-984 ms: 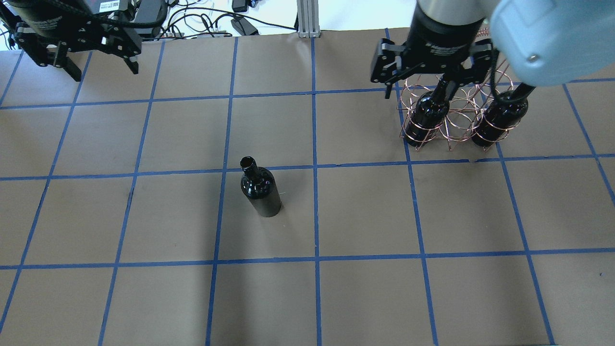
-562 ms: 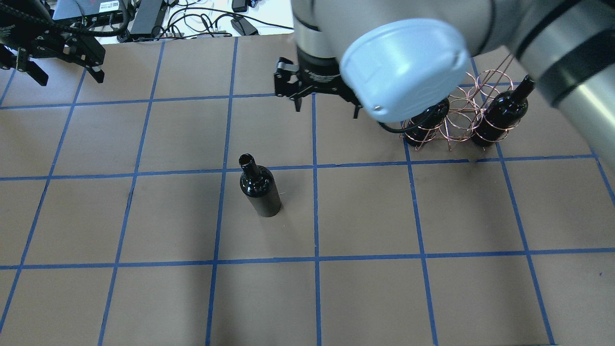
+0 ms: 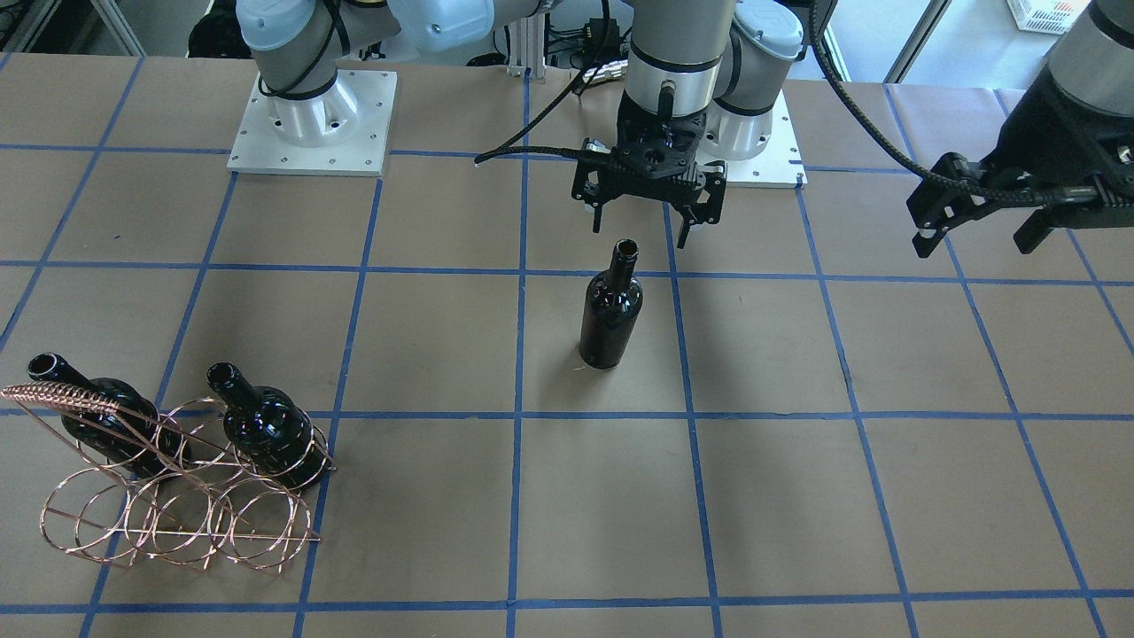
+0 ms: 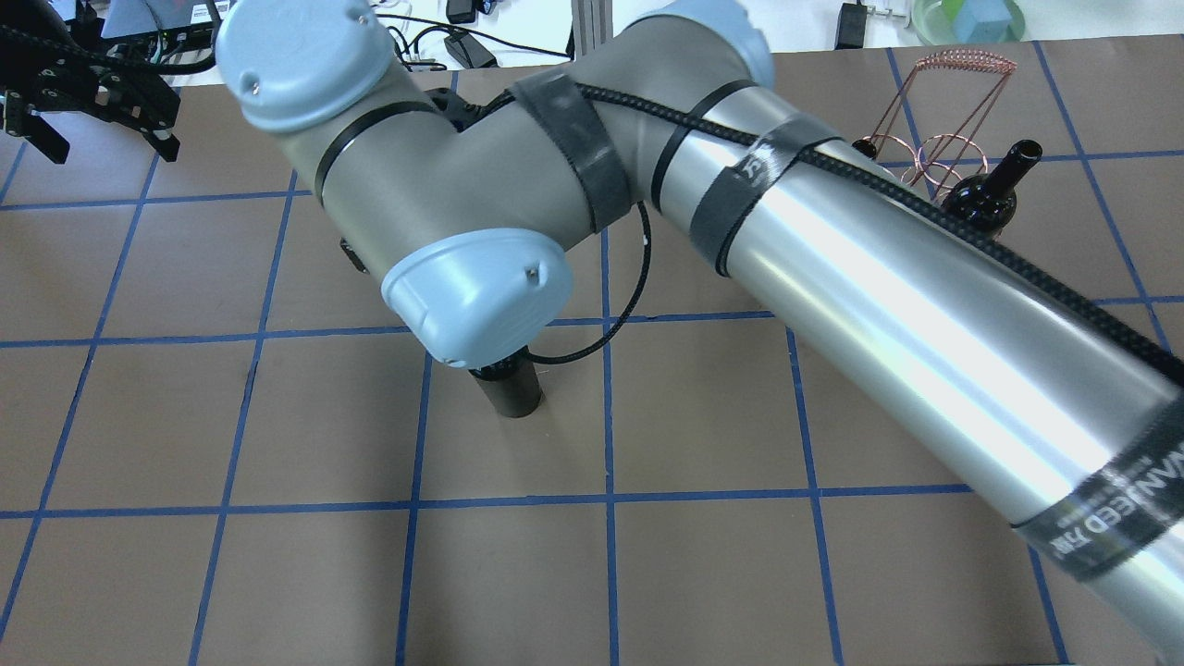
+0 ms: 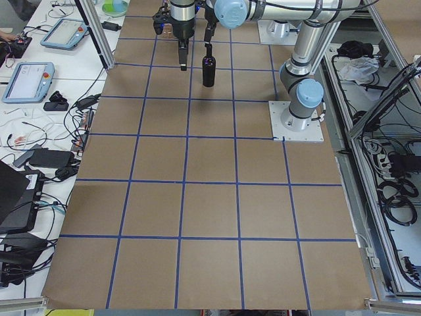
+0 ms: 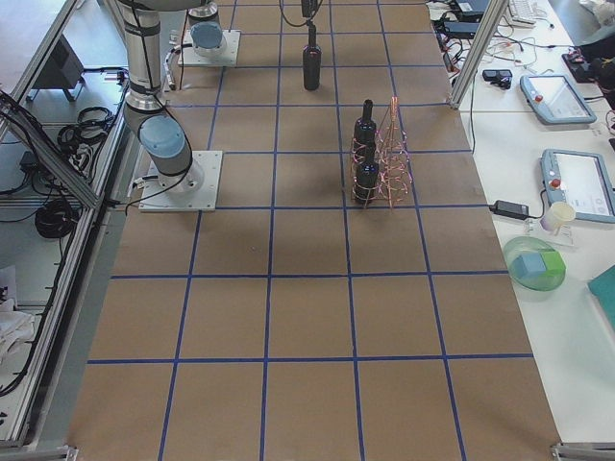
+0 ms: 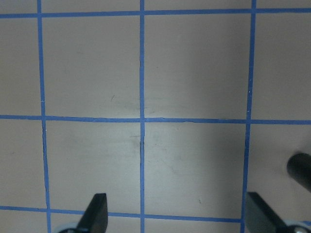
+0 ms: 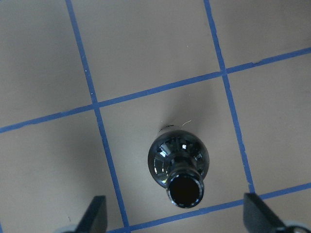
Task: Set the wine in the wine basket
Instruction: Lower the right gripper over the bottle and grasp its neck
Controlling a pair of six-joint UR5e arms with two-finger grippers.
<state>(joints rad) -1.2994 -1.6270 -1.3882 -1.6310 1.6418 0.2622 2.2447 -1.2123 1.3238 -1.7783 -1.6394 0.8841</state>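
Observation:
A near-black wine bottle stands upright alone mid-table. It also shows in the right wrist view from above, and only its base shows under the arm in the overhead view. My right gripper hangs open and empty just above its mouth, slightly to the robot's side, with its fingers spread wide. The copper wire wine basket holds two like bottles. My left gripper is open and empty, far off to the side.
My right arm stretches across the table in the overhead view and hides its gripper and most of the basket. The brown table carries a blue tape grid. Cables and devices lie beyond the far edge.
My right gripper has left the basket and swung left across the table to above the lone bottle. My left gripper has shifted a little further left.

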